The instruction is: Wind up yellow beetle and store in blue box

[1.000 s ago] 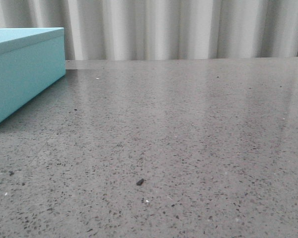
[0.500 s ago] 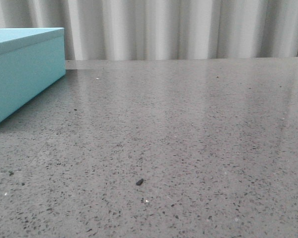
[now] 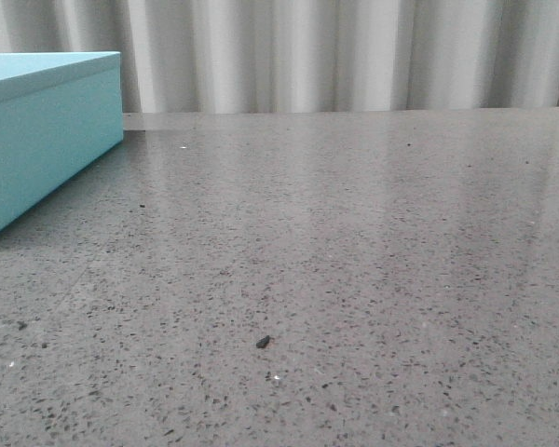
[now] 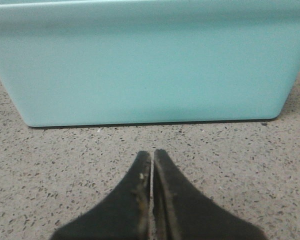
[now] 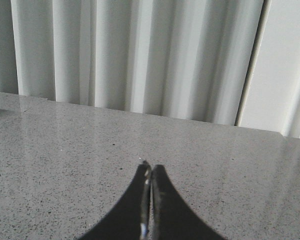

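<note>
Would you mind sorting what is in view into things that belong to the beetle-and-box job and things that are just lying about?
Belongs to the job:
- blue box, lid on
- left hand, shut and empty, facing the box
- right hand, shut and empty
- the yellow beetle is not visible in any view

Just lying about:
- small dark crumb on the table
- curtain behind the table

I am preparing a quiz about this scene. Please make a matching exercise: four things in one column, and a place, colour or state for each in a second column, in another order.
Things:
1. blue box
2. left gripper
3. small dark speck
4. curtain

Descriptions:
A. pale, pleated, behind the table
B. shut, facing a turquoise wall
C. alone on the grey table, near the camera
D. far left in the front view, lid on

Pairs: 1-D, 2-B, 3-C, 4-A
</note>
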